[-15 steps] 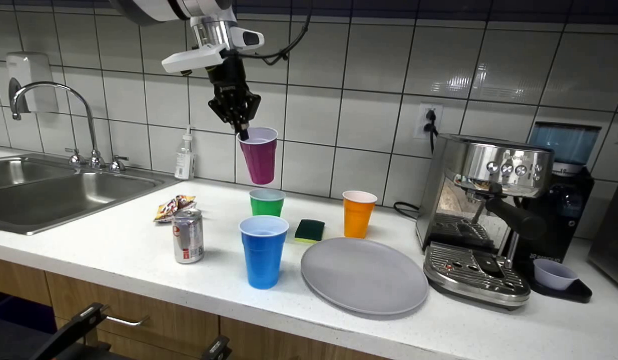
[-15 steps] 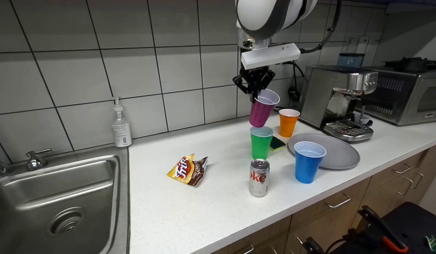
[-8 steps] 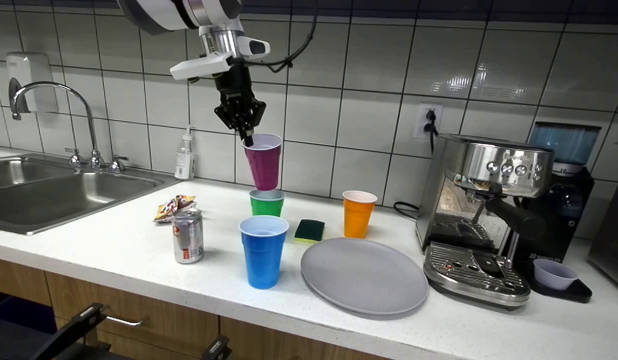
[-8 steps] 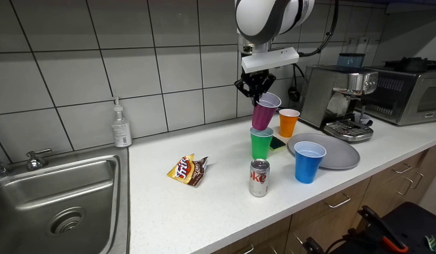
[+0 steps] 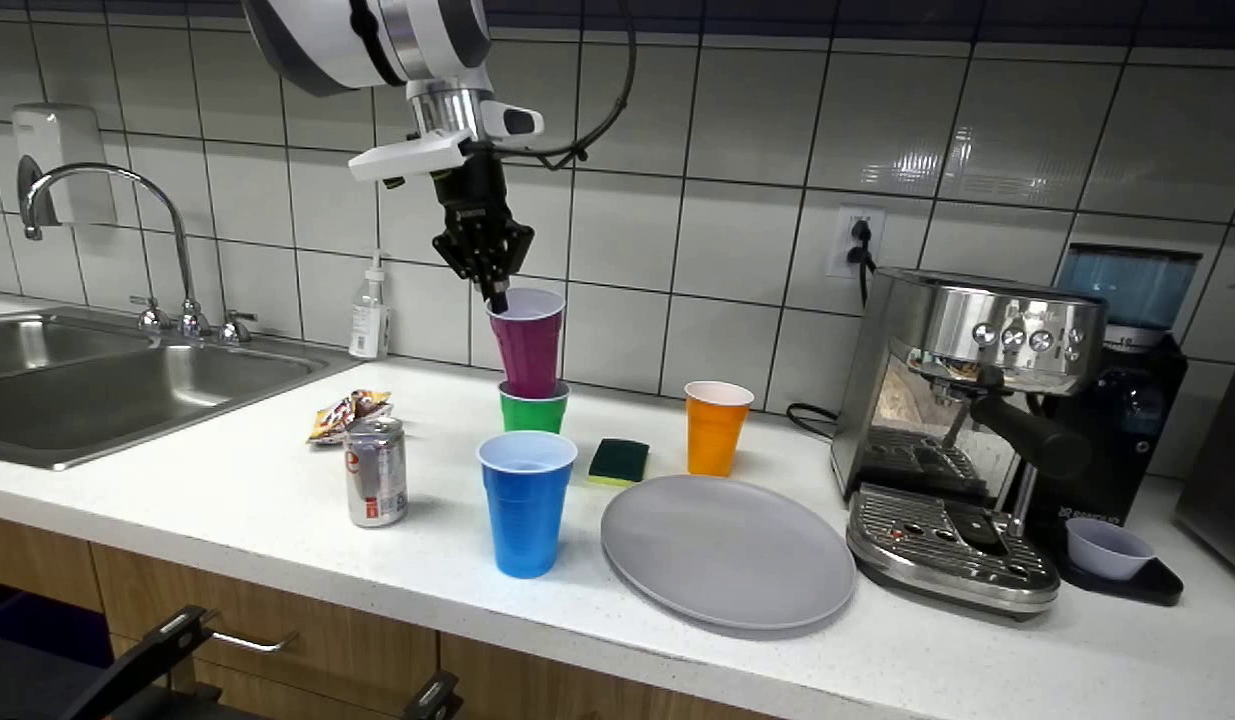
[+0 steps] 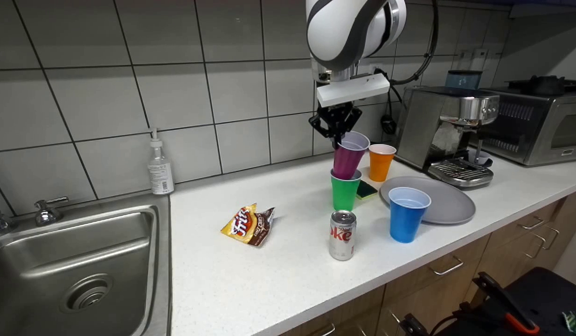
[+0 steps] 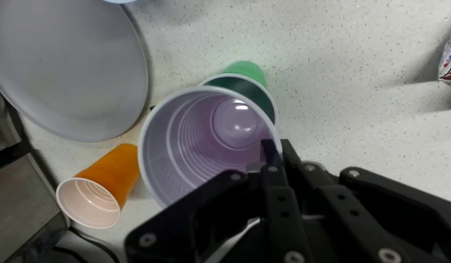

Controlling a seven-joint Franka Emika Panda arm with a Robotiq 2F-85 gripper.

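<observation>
My gripper [image 5: 497,300] is shut on the left rim of a purple cup [image 5: 530,350]; it shows in both exterior views [image 6: 336,142]. In the wrist view the gripper [image 7: 281,151] has one finger inside the cup [image 7: 196,138] and one outside. The purple cup is empty and slightly tilted. Its base is at the mouth of a green cup [image 6: 345,193] standing on the counter; how far inside it reaches I cannot tell. In the wrist view the purple cup covers part of the green cup [image 7: 247,71].
A blue cup [image 5: 527,510], a can [image 5: 375,470], a snack bag [image 6: 248,224], a sponge [image 5: 619,460], an orange cup [image 5: 717,430] and a grey plate [image 5: 727,550] lie around. A coffee machine [image 5: 967,420] stands right, a sink [image 6: 82,261] left. The tiled wall is behind.
My gripper has lowered the purple cup, with a slight shift to the right at first. The cup's base has come down from above the green cup to its mouth. The other things have not moved.
</observation>
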